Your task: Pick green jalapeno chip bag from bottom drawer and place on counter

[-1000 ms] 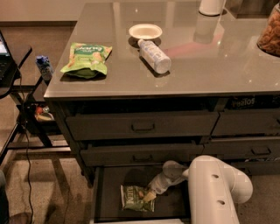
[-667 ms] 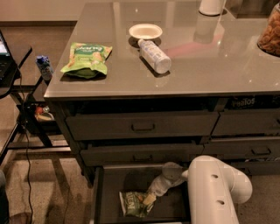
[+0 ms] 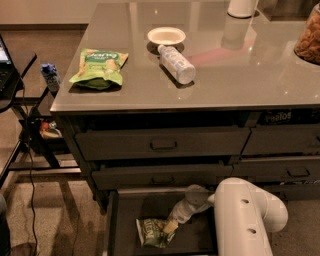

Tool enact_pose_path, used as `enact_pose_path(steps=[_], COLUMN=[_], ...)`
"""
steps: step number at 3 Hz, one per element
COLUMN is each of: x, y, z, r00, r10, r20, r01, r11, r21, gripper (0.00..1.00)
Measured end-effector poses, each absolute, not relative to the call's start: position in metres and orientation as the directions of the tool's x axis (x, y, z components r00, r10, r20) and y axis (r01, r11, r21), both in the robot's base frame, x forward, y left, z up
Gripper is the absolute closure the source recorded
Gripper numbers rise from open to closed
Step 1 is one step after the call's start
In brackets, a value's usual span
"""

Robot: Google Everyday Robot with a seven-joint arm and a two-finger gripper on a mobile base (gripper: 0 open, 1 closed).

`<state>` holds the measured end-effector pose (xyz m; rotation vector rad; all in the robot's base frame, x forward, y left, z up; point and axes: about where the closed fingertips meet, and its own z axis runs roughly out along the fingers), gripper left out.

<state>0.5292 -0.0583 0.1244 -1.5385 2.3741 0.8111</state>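
The green jalapeno chip bag (image 3: 152, 233) lies crinkled on the dark floor of the open bottom drawer (image 3: 113, 220), near its front. My gripper (image 3: 173, 226) reaches down into the drawer from the right. Its tip is at the bag's right edge and seems to touch it. My white arm (image 3: 247, 220) covers the drawer's right part. The counter (image 3: 240, 75) is the glossy grey top above the drawers.
On the counter lie a brighter green bag (image 3: 99, 67), a white bottle on its side (image 3: 176, 64), a small bowl (image 3: 166, 35), a white cup (image 3: 242, 7) and a snack jar (image 3: 309, 40). Two shut handled drawers sit above. A black side desk (image 3: 12, 75) stands left.
My gripper has closed at the bag. The bag has shifted a little toward the drawer's front.
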Motion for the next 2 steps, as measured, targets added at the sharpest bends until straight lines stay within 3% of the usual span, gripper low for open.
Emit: enact_pose_path(steps=[2], x=[0.522], y=[-0.053], z=[0.159], r00=[-0.448], r10=[-0.754], r20=[-0.481], r01=[-0.891], r11=[0.332], r21=[0.31], gripper=[1.0])
